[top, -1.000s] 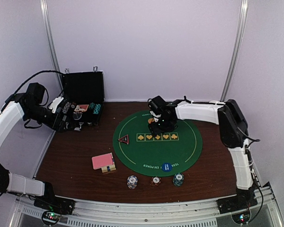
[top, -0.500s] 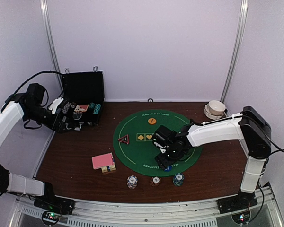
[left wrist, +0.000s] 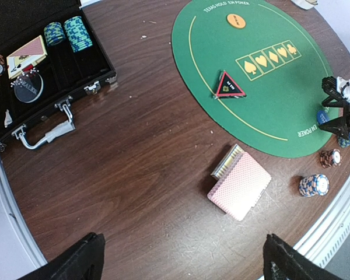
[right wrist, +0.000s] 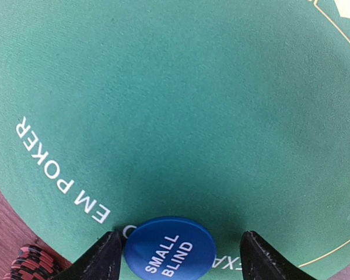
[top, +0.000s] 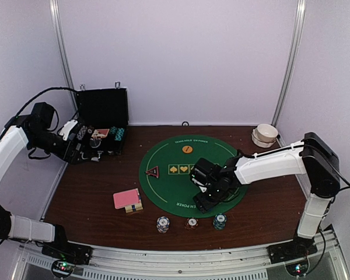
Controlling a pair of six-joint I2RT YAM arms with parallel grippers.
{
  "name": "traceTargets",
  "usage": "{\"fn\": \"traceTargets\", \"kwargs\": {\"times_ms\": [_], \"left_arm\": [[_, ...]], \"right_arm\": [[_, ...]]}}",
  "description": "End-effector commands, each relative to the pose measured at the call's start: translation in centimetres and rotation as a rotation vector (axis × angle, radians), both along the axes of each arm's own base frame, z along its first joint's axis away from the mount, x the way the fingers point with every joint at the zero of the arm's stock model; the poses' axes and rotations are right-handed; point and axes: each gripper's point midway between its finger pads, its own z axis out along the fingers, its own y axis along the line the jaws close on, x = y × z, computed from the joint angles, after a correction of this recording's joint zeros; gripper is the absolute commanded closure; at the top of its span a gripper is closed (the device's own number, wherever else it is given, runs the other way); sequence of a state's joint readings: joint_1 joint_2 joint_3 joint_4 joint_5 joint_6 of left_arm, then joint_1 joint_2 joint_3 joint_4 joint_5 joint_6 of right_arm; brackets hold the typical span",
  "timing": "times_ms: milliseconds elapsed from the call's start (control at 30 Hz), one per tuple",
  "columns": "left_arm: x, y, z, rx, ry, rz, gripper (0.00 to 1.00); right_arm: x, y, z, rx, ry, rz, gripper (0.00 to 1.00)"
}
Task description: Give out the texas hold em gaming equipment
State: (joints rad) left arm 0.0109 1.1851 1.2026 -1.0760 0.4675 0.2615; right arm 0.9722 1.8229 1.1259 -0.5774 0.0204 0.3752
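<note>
Straddling the blue marker disc (right wrist: 170, 252), the right gripper (right wrist: 179, 254) stands apart, unclamped. The left gripper (left wrist: 181, 256) gapes wide.

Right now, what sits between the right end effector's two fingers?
A blue disc marked SMALL BLIND, flat on the green mat; the right wrist view shows it.

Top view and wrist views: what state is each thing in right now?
Black hard case: open, lid upright.
Blue round Small Blind disc: flat, label up.
Pink-backed card deck: face down.
Left pincer: open, empty.
Right pincer: open, astride that disc.
</note>
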Motion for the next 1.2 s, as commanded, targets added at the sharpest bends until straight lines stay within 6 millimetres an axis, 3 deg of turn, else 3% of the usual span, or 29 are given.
{"fn": "traceTargets", "kwargs": {"times_ms": [0, 300, 567, 1167], "left_arm": [[-0.2, -0.3, 0.6, 0.003, -0.021, -0.023, 0.02], [-0.1, -0.2, 0.6, 0.009, -0.023, -0.024, 0.02], [0.0, -0.2, 0.6, 0.006, -0.019, -0.025, 0.02], [0.2, -0.1, 0.4, 0.016, -0.012, -0.022, 0.02]], "right_arm": [[-1.0, -0.1, 0.1, 0.017, 0.013, -0.008, 0.28], [-0.5, -1.0, -0.7, -0.010, 0.012, -0.033, 0.39], [0.7, -3.8, -0.5, -0.017, 0.016, -0.098, 0.48], [1.1, -6.5, -0.3, -0.029, 0.028, -0.133, 0.51]]}}
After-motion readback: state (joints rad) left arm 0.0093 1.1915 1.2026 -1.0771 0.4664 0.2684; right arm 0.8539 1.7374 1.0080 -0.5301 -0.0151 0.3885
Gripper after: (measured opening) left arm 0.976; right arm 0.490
